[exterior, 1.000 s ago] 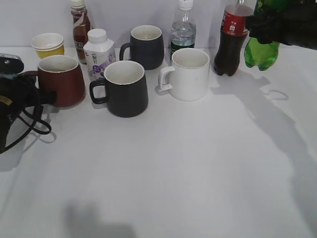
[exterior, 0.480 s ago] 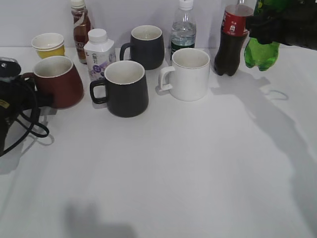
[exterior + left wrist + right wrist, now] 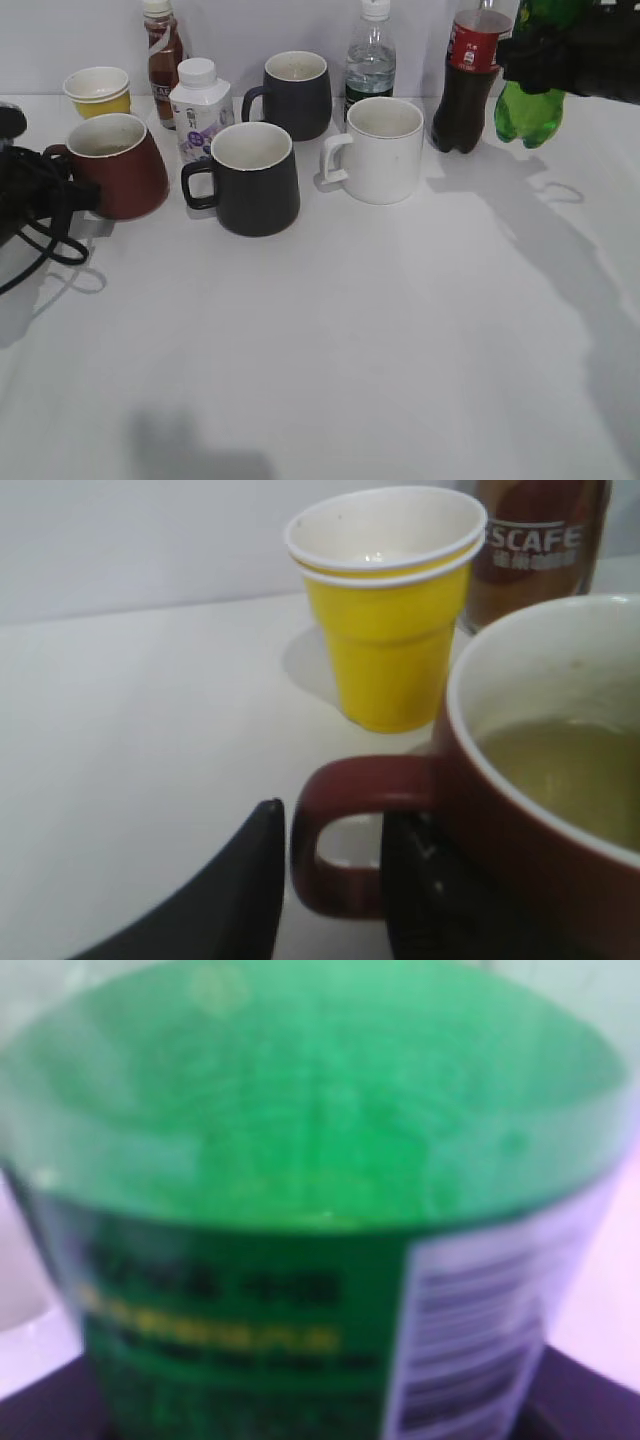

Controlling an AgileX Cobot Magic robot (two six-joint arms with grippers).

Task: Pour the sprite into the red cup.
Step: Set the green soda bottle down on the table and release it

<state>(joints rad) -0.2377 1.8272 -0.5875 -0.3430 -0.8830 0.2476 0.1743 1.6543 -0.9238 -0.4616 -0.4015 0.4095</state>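
Observation:
The red cup (image 3: 118,165) stands upright at the far left of the table, off-white inside. My left gripper (image 3: 60,190) is part open at its handle; in the left wrist view I see the handle of the red cup (image 3: 520,780), which holds pale liquid. The sprite (image 3: 528,108), a green bottle, hangs at the back right beside the cola bottle, lifted slightly off the table. My right gripper (image 3: 545,55) is shut on its middle. The sprite (image 3: 300,1210) fills the right wrist view, blurred; the jaws are hidden.
A yellow paper cup (image 3: 97,90), a coffee bottle (image 3: 162,55), a white carton (image 3: 198,105), two black mugs (image 3: 252,180) (image 3: 295,92), a white mug (image 3: 380,150), a water bottle (image 3: 370,55) and a cola bottle (image 3: 468,85) crowd the back.
The left gripper has let go of the red cup, drawing back to the left. The sprite has sunk a little in the right gripper.

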